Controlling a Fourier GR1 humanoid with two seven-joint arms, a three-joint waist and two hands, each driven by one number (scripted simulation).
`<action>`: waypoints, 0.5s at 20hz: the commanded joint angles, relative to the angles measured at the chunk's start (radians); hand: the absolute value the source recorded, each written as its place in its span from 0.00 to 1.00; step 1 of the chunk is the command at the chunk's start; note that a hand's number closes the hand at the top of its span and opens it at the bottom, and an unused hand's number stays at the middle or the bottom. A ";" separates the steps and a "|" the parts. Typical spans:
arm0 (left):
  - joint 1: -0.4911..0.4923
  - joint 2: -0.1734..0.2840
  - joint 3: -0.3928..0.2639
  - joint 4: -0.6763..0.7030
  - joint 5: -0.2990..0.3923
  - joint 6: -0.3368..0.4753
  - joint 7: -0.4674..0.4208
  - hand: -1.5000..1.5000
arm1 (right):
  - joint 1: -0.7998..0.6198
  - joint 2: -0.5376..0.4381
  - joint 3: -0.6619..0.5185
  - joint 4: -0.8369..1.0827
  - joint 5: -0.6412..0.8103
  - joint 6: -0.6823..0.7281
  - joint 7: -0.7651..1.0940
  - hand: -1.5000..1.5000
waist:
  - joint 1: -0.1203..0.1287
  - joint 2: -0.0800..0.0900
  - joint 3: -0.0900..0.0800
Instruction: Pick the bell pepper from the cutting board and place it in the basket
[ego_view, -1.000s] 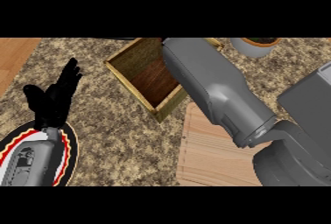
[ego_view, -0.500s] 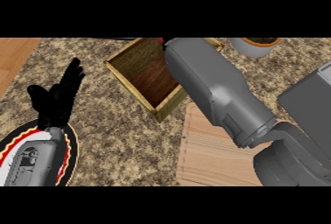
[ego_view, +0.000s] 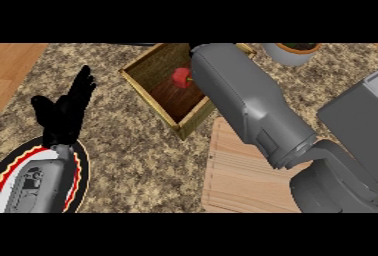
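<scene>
**Pepper sits in the basket**

The red bell pepper (ego_view: 181, 78) lies inside the wooden basket (ego_view: 153, 98), on its floor toward the far side. Just right of the pepper, the grey right forearm (ego_view: 247, 102) slants across the basket's right rim; its hand is out of sight. The cutting board (ego_view: 240, 177) lies just right of the basket's near corner. Well left of the basket, the left hand (ego_view: 66, 112) rests open, fingers straight. A grey pot (ego_view: 291, 52) stands right of the basket.

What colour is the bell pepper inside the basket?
Red. The bell pepper shows in the head view, inside the wooden basket.
</scene>
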 joint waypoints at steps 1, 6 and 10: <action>0.007 0.022 0.014 0.003 0.008 -0.020 -0.013 0.50 | 0.016 0.005 0.001 -0.032 0.004 -0.151 0.084 0.00 | -0.009 -0.003 0.000; 0.059 -0.015 -0.014 -0.012 -0.022 0.015 -0.031 0.50 | -0.021 0.005 -0.016 -0.086 0.010 -0.325 0.111 0.00 | -0.013 -0.012 0.001; 0.063 0.003 0.016 0.004 -0.010 0.013 -0.040 0.50 | -0.087 0.005 -0.074 -0.075 0.015 -0.479 0.121 0.00 | -0.043 -0.015 0.001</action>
